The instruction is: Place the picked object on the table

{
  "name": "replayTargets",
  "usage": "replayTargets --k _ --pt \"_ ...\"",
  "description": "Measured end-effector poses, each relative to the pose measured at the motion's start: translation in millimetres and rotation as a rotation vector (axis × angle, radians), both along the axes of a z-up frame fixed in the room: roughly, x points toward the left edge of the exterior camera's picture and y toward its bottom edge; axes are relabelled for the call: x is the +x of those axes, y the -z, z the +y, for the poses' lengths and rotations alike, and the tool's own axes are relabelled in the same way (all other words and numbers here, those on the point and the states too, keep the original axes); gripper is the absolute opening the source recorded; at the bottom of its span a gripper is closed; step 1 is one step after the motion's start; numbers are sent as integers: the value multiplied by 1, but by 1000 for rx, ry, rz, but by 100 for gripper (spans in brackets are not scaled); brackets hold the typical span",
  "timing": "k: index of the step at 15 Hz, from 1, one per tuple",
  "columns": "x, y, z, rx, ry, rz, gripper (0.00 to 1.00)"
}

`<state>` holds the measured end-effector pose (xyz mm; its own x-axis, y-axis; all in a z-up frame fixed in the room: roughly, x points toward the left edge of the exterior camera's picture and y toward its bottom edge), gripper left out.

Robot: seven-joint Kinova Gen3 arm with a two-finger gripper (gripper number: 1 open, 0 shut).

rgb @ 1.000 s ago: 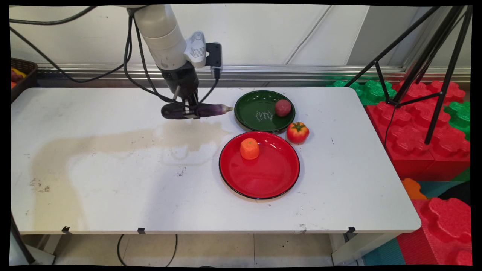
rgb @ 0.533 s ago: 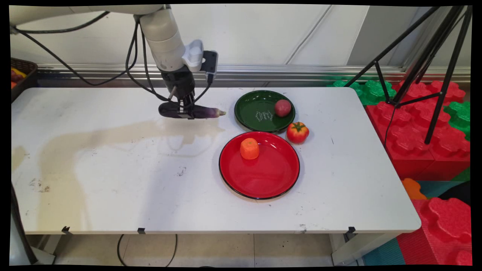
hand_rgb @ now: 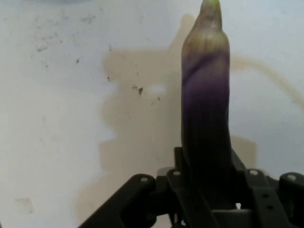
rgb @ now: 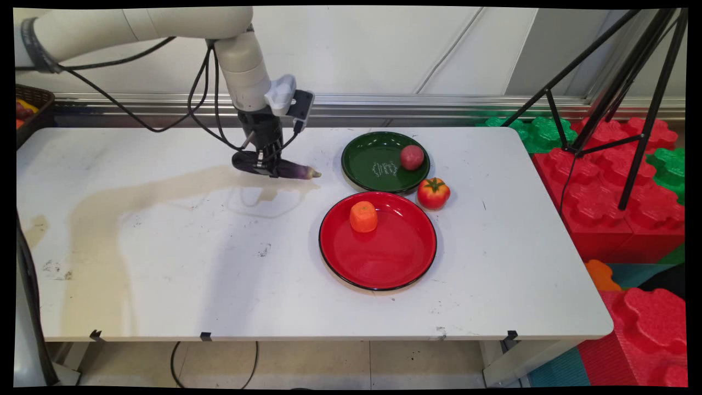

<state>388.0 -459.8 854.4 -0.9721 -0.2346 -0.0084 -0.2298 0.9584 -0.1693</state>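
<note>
The claw (rgb: 270,168), clamped on the purple eggplant (rgb: 285,169), has sunk lower toward the white table (rgb: 164,247), drifting left

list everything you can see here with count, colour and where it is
eggplant: 1, dark purple, held in the gripper over the table's far middle, left of the green plate
green plate: 1, dark green, far side of the table
red round fruit: 1, dull red, on the green plate's right side
tomato: 1, red with green top, on the table between the two plates' right edges
red plate: 1, red, nearer than the green plate
orange piece: 1, orange, on the red plate's left part
table: 1, white, stained
basket: 1, dark, far left edge
tripod: 1, black, right
foam blocks: several, red and green, right
gripper: 1, black, shut on the eggplant
</note>
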Motion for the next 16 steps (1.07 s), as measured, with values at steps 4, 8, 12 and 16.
replayTargets --k 4,8,12,16 --pt "10 20 -11 25 53 -6 0" --pt "16 30 -19 31 94 -6 0" --pt "22 34 -21 30 130 -6 100" --pt "23 31 -21 10 141 3 100"
